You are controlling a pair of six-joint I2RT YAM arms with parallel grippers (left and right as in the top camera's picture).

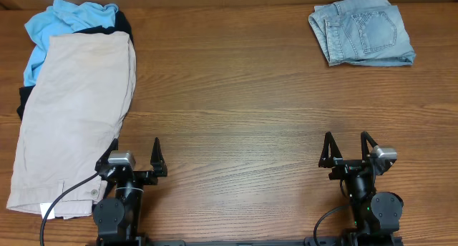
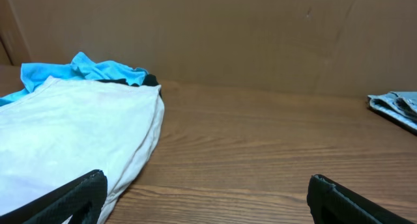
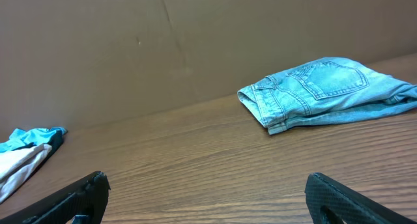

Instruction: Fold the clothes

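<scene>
**Both pincers spread wide, nothing in their grip**

Your left pincer is raised above the near edge of the tabletop, left of the middle. Its jaws are spread wide and hold nothing. Its outer finger is over the edge of the shorts; you cannot tell from these views whether it touches the cloth. Your right pincer sits at the near edge, right of the middle, equally wide apart, with only bare wood between its fingers.

A small white patch shows on the shorts at the near edge, too small to read. A black cable crosses the cloth there.

The tabletop is brown wood with the grain running left to right. A plain brown board stands along the far edge.

The beige shorts lie flat along the left edge, reaching from the near left corner towards the far left corner. A crumpled blue shirt and a black garment stick out from under their far end. A pair of folded jeans rests near the far right corner, well apart from both pincers.
</scene>
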